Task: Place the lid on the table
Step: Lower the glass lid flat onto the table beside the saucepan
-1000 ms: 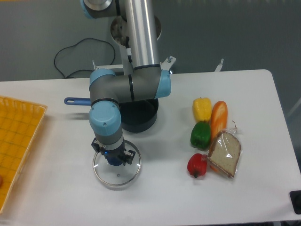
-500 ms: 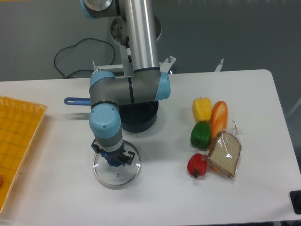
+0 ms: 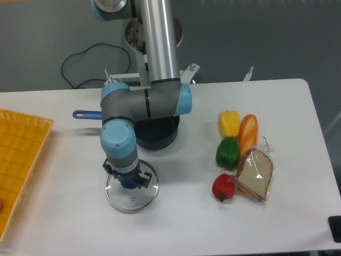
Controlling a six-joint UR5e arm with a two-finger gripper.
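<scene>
Your arm (image 3: 139,101) folds down over the table (image 3: 176,224), wrist vertical above the lid (image 3: 131,192). The lid lies flat on the table directly under your gripper (image 3: 127,180), whose fingers close around the blue knob.
</scene>
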